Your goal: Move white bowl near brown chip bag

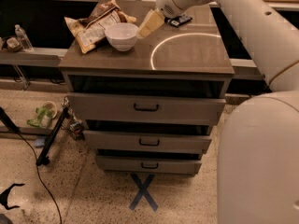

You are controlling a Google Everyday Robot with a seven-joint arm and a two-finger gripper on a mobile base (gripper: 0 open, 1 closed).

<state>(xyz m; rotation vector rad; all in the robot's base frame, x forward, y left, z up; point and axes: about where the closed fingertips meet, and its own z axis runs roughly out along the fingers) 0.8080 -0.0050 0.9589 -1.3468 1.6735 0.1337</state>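
Single white arm (247, 29) enters from right edge and sweeps up and left across top of view. Bulky white segment (261, 162) fills lower right foreground, close to camera. Rounded wrist (175, 0) sits at top centre, tilted down-left. Tan gripper (150, 24) projects from wrist at upper centre of view, pointing down and left, leftmost part of arm.
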